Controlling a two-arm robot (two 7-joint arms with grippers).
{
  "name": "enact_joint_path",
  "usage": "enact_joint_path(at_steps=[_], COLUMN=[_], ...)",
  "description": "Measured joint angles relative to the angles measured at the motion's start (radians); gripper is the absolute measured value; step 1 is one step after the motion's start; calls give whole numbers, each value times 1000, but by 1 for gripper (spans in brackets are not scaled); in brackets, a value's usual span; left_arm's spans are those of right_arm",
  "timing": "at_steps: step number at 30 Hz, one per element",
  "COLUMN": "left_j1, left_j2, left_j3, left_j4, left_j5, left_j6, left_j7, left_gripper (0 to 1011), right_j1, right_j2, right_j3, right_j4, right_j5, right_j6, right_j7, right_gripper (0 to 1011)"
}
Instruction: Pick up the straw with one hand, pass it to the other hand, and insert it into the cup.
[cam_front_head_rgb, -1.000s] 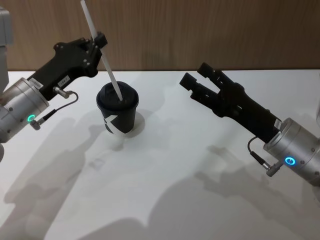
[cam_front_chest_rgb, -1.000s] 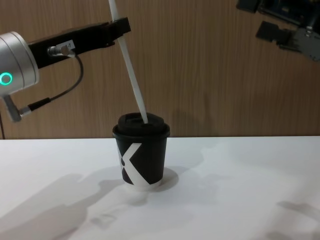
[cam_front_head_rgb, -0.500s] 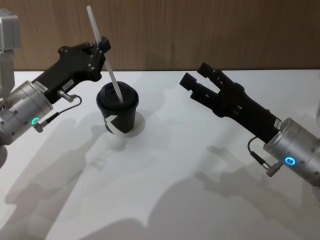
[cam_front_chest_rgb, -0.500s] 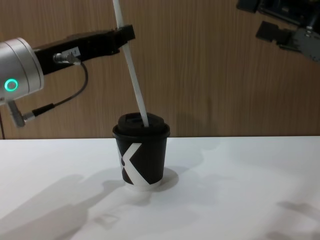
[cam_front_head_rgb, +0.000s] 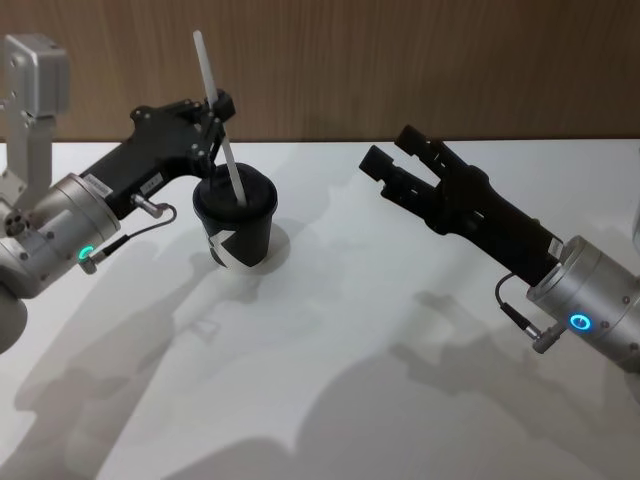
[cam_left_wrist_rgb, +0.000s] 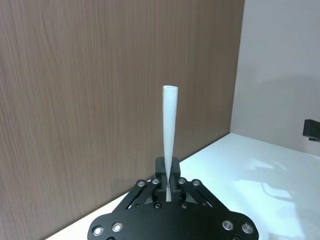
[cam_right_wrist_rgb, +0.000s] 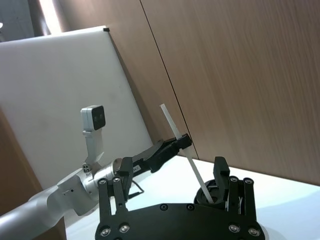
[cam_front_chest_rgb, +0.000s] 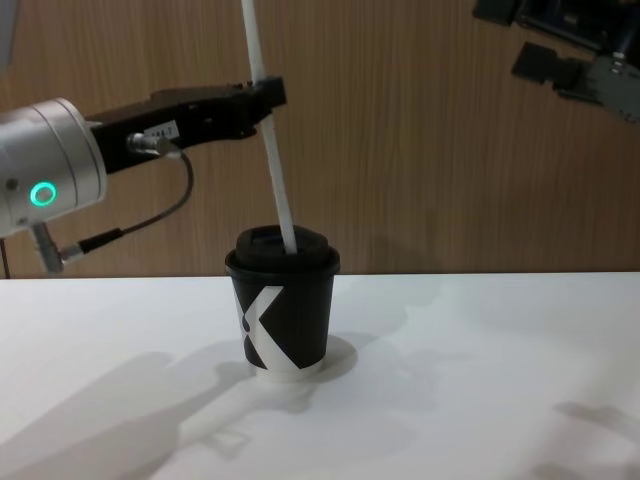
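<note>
Straw (cam_front_head_rgb: 222, 140): tip in the lid of the cup (cam_front_head_rgb: 236, 218) left of centre on the surface (cam_front_head_rgb: 380, 400), now steeper than a second ago. We note left gripper (cam_front_head_rgb: 215, 105) pinching it, lower and nearer the cup; right gripper (cam_front_head_rgb: 395, 170) spread, idle. Insertion seems underway.

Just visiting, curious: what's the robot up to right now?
Left gripper shut on straw, its tip in cup lid. Right gripper open, off to the side. Nothing in the way.

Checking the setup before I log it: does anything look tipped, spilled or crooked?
Nothing spilled. The cup stands upright with its lid on. The straw leans slightly, its lower end at the lid, gripped by the left hand. The right hand is open, apart.
</note>
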Motion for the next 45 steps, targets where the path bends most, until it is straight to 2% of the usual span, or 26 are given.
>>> enact_joint_path(at_steps=[4,17,19,24,25,26,27,30,34,41,45], left_j1=[1,22,28,58,64,71,77,113,150,221,243], left_j2=[-4,-9,-7,1,3,4,6,13,18,19,16], left_j3=[5,12,12,11,11,10,9,3,-3,-17,-21], left_j4=[1,-21,-28,-64,-71,-75,-84,-124,-162,-230,-250], left_j5=[18,71,79,110,116,120,126,151,177,221,236], left_j6=[0,3,4,9,10,11,12,16,19,25,28], left_j7=[9,42,50,83,89,95,104,140,178,258,284], left_gripper=[99,525,556,747,758,823,823,930,1000,1000,1000], right_j1=[0,0,0,0,0,0,0,0,0,0,0], right_j2=[0,0,0,0,0,0,0,0,0,0,0], right_j3=[0,0,0,0,0,0,0,0,0,0,0], right_j4=[0,0,0,0,0,0,0,0,0,0,0], right_j5=[0,0,0,0,0,0,0,0,0,0,0], right_j6=[0,0,0,0,0,0,0,0,0,0,0], right_j7=[0,0,0,0,0,0,0,0,0,0,0], right_gripper=[1001,1001,1001,1001,1001,1001,1001,1001,1001,1001,1001])
